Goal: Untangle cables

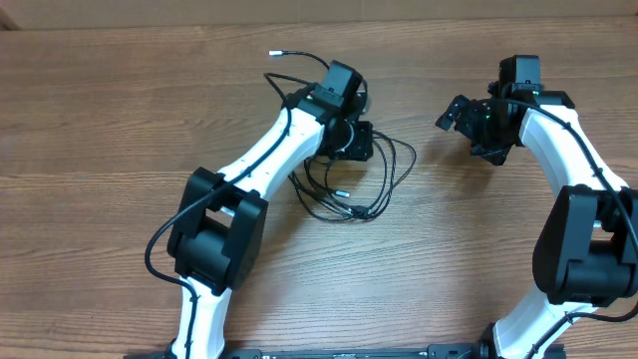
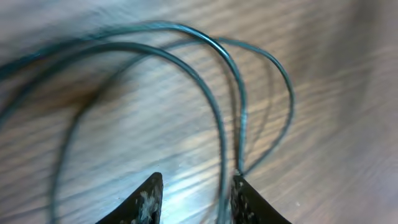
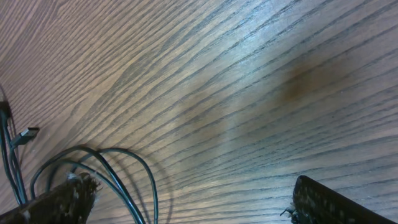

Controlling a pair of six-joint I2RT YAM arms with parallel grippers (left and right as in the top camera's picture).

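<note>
Black cables (image 1: 346,207) looped on table (image 1: 100,120), left jaws parted above them, right jaws released

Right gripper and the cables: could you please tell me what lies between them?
Only bare wooden table between the right gripper and the cables, shown in the overhead view.

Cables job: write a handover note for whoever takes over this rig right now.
Left claw: slightly open, low over the cables, nothing between its fingers.
Right claw: wide open, empty, beside the pile.
Cables: one looped tangle in the middle of the table, one plug end trailing toward the far edge.
Done: no cable separated yet.
Left: pull each free, lay them apart.
</note>
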